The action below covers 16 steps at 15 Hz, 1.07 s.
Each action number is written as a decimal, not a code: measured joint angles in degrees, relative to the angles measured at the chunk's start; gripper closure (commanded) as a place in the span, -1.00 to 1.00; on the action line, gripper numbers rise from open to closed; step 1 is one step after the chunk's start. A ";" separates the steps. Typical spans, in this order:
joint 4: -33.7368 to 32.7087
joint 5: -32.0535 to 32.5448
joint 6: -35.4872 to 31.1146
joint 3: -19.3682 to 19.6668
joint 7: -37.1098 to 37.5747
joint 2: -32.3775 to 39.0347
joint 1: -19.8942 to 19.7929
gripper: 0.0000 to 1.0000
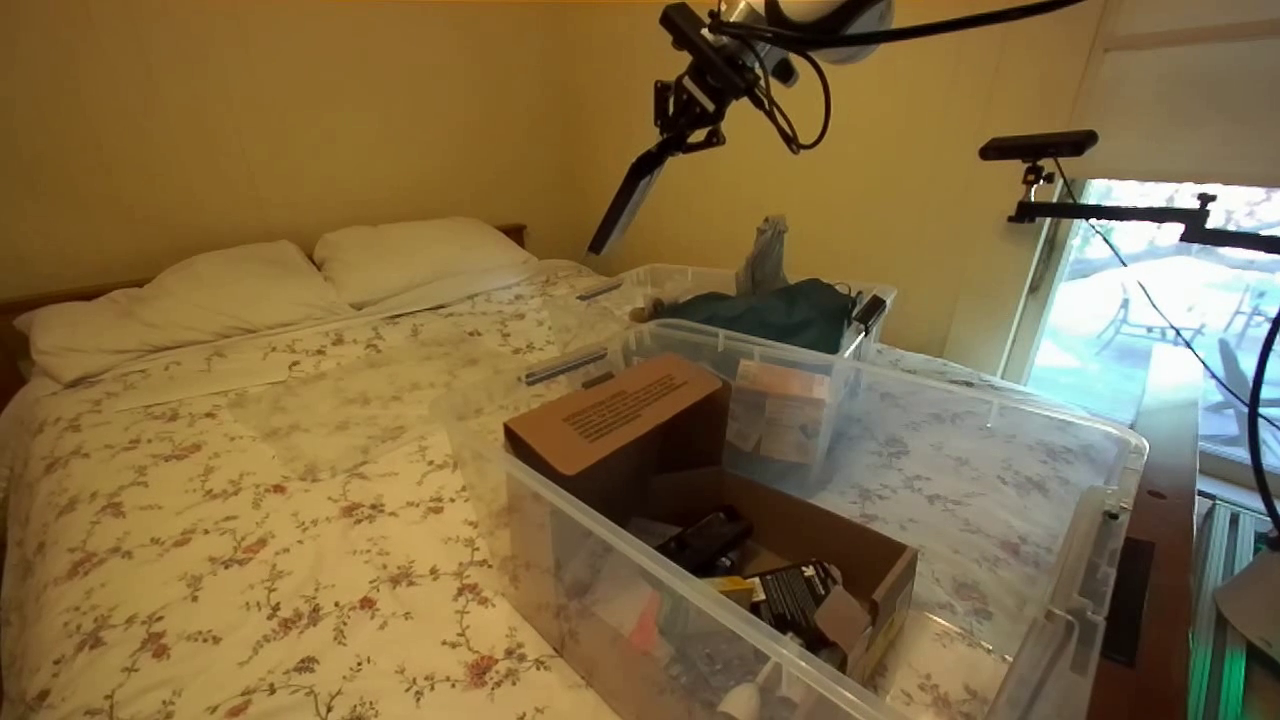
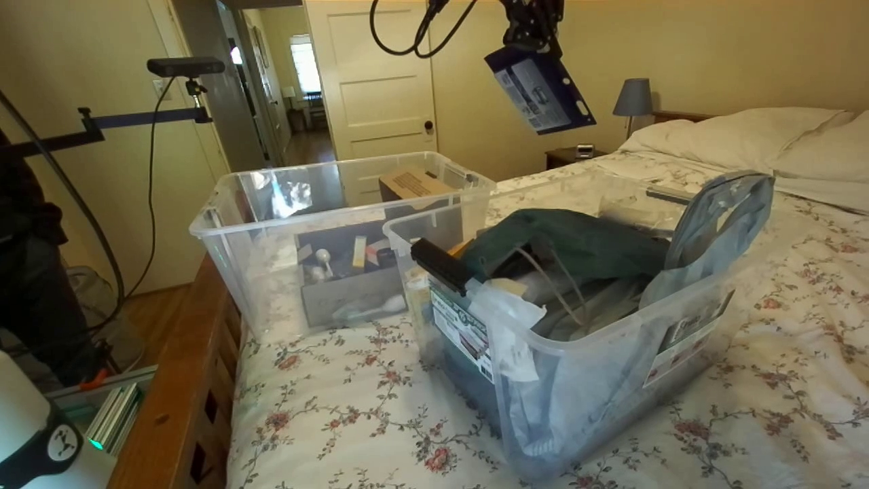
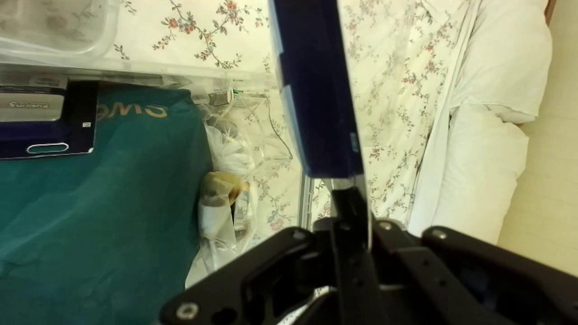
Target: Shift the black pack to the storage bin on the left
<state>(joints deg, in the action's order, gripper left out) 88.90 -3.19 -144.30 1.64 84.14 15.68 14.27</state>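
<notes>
My gripper (image 1: 682,138) is shut on the top edge of a flat, dark blue-black pack (image 1: 627,205). The pack hangs tilted, high above the bed, with a pale printed label facing an exterior view (image 2: 533,92). In the wrist view the pack (image 3: 318,95) shows edge-on between the fingers (image 3: 352,203). One clear storage bin (image 2: 557,394) holds a green bag (image 2: 563,238). The other clear storage bin (image 1: 1132,470) holds an open cardboard box (image 1: 620,410). In the wrist view the pack is beside the green bag (image 3: 113,203), over the bed.
A second dark pack (image 3: 45,122) lies on the green bag in the wrist view. A grey bag (image 2: 719,224) sticks up above the green bag's bin. The bins stand close together on the floral bed (image 1: 330,560). Pillows (image 1: 420,260) lie at the headboard. A camera arm (image 1: 1110,212) stands near the window.
</notes>
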 measured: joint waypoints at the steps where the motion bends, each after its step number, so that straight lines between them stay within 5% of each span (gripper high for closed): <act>1: 0.15 0.00 -0.06 0.08 0.05 -0.04 0.00 0.99; 6: 3.59 -2.74 -1.07 -3.28 -8.95 -2.92 -2.07 0.99; 10: 14.29 -5.91 -4.88 -5.20 -18.74 -12.76 -3.82 0.99; 16: 32.51 -6.87 -11.28 -6.13 -19.89 -27.37 -5.23 0.99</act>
<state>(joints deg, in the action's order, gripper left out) 121.41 -10.06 -155.59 -4.49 64.25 -11.69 9.04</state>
